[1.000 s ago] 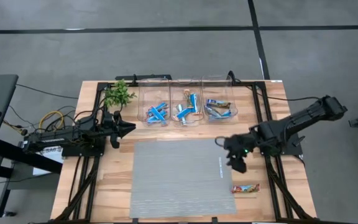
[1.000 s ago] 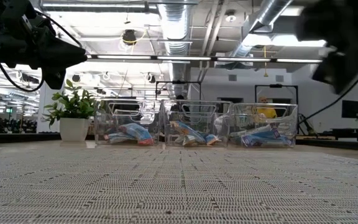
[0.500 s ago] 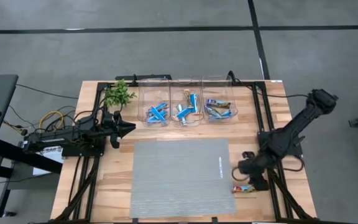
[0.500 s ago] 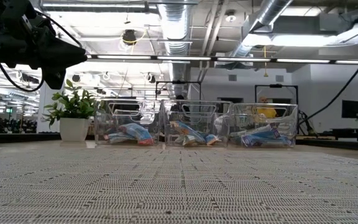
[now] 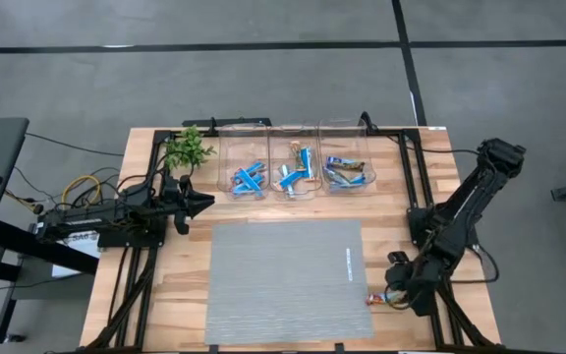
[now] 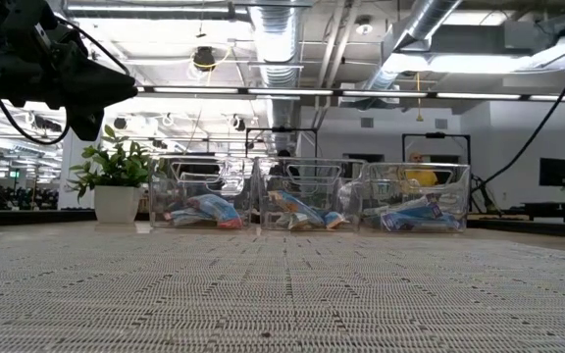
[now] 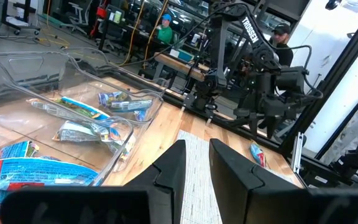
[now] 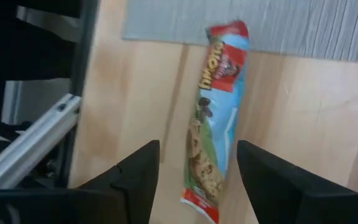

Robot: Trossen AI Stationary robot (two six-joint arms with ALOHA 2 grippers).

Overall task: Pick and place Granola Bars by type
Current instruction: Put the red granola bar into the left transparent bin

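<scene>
Right arm folded down steeply toward the near right corner of the table (image 5: 165, 295), elbow high by the right edge, wrist pitched down. Right gripper (image 5: 399, 295) sits directly over a lone granola bar (image 8: 216, 124); fingers (image 8: 135, 180) are about half open and straddle the bar, one on each side, nothing clamped. Can't tell if the tips touch the wood.

That bar: red ends, light blue and tan wrapper. It lies flat on bare wood just beside the grey mat (image 5: 283, 280), off the mat's near right corner, one red end at the mat edge. In the high view only its red tip and a bit of light blue wrapper poke out from under the gripper.

Left arm parked, stretched out low along the left side of the table. Left gripper (image 5: 202, 202) points toward the bins, near the plant (image 5: 187, 149) and just off the mat's far left corner. Fingers (image 7: 173, 168) sit narrow with a slim gap, holding nothing.

Counts:
- 3 clear bins in a row along the far edge: left bin (image 5: 245, 162), middle bin (image 5: 295, 162), right bin (image 5: 347, 162).
- Left bin: blue bars, about 4, overlapping, exact count unclear.
- Middle bin: blue plus tan/orange mixed, roughly 4.
- Right bin: about 3, blue/tan wrappers.
- 1 bar loose on the table, the one under the right gripper.
- 0 bars on the mat.
- 1 potted plant, far left corner.
</scene>
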